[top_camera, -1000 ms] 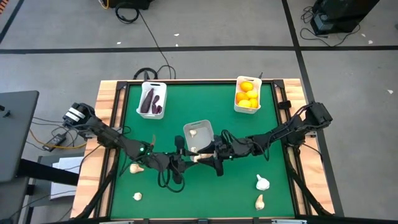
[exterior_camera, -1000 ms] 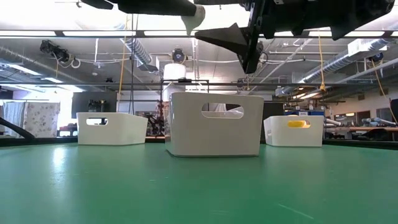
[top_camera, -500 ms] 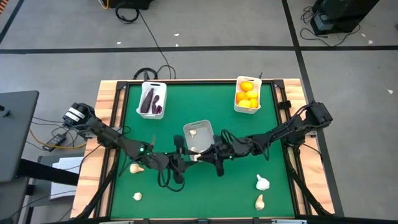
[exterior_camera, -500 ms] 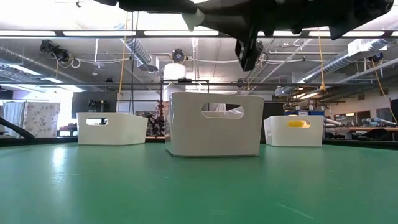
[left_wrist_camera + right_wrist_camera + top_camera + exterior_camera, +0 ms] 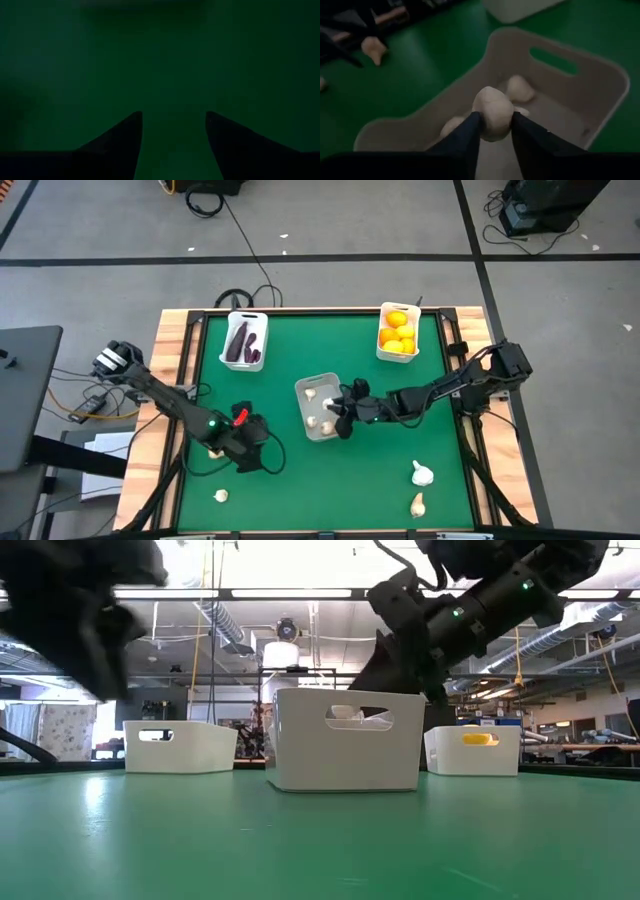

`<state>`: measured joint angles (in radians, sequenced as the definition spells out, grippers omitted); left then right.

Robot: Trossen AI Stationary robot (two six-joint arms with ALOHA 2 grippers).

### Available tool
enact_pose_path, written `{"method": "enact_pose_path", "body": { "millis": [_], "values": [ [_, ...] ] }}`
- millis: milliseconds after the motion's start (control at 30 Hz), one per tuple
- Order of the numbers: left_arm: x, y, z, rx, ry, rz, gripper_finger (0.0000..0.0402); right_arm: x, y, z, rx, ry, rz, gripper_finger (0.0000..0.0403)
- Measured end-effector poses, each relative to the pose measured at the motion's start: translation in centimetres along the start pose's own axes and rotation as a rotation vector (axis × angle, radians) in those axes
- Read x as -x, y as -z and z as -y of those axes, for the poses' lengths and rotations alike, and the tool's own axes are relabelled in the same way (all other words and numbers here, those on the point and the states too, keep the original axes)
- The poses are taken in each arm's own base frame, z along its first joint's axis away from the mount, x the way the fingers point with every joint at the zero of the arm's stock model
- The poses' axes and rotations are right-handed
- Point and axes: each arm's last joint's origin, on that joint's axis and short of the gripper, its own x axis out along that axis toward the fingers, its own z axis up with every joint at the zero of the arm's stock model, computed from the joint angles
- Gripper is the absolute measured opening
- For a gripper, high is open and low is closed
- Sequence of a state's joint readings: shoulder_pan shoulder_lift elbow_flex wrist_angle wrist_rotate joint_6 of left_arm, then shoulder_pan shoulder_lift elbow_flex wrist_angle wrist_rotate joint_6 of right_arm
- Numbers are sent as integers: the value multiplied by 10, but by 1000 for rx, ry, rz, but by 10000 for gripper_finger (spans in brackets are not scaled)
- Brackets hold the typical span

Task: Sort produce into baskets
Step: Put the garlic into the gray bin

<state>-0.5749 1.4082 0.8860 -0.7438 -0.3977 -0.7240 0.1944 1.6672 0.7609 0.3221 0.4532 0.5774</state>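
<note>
My right gripper (image 5: 336, 420) is shut on a whitish garlic bulb (image 5: 492, 117) over the middle white bin (image 5: 318, 408), which holds other garlic bulbs (image 5: 520, 89). In the low view this gripper (image 5: 415, 665) stands just above the bin's rim (image 5: 345, 692). My left gripper (image 5: 172, 117) is open and empty over bare green table, left of the middle bin (image 5: 250, 452). Loose garlic bulbs lie on the table at the near left (image 5: 220, 495) and near right (image 5: 422, 473). The far-left bin (image 5: 243, 340) holds dark purple vegetables. The far-right bin (image 5: 397, 332) holds yellow citrus. My right gripper pinches the garlic bulb by its two opposite sides (image 5: 481, 116) between its two fingers. The fingers slant down from the table's right side. The bulb is lifted clear, above the inside of the middle bin.
Another garlic bulb (image 5: 418, 503) lies near the front right corner, and one (image 5: 372, 47) lies on the table beside my left arm. Black rails (image 5: 170, 380) frame the green table. Open green surface lies along the table's front (image 5: 320, 840).
The two grippers, which met close together in front of the middle bin with a garlic bulb between them, have parted. My left gripper has drawn back toward the table's left edge. My right gripper has carried the bulb over the middle bin and gone down toward it.
</note>
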Motion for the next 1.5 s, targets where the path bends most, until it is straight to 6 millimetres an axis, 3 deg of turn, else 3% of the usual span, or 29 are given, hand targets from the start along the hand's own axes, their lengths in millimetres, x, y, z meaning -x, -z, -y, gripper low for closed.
{"method": "enact_pose_path", "body": {
  "millis": [233, 500, 700, 1033, 1167, 1333, 1500],
  "values": [
    [7, 21, 6, 134, 180, -341, 225, 0, -6, -3, 9, -15, 63, 199],
    [16, 38, 14, 85, 188, -440, 225, 1, -4, -5, 67, -39, 50, 260],
    [21, 53, 9, 83, 63, -523, 225, 2, -3, -7, 78, -44, 49, 269],
    [8, 77, 5, -9, 24, -554, 223, 2, -3, -7, 77, -67, 36, 268],
    [2, 85, 0, -13, -2, -573, 196, 2, -3, -7, 76, -69, 36, 268],
    [1, 85, 0, -11, -4, -558, 136, 2, -3, -8, 67, -77, 35, 268],
    [8, 66, 7, -22, -58, -333, 114, 3, -7, -13, 28, -179, 40, 268]
  ]
}}
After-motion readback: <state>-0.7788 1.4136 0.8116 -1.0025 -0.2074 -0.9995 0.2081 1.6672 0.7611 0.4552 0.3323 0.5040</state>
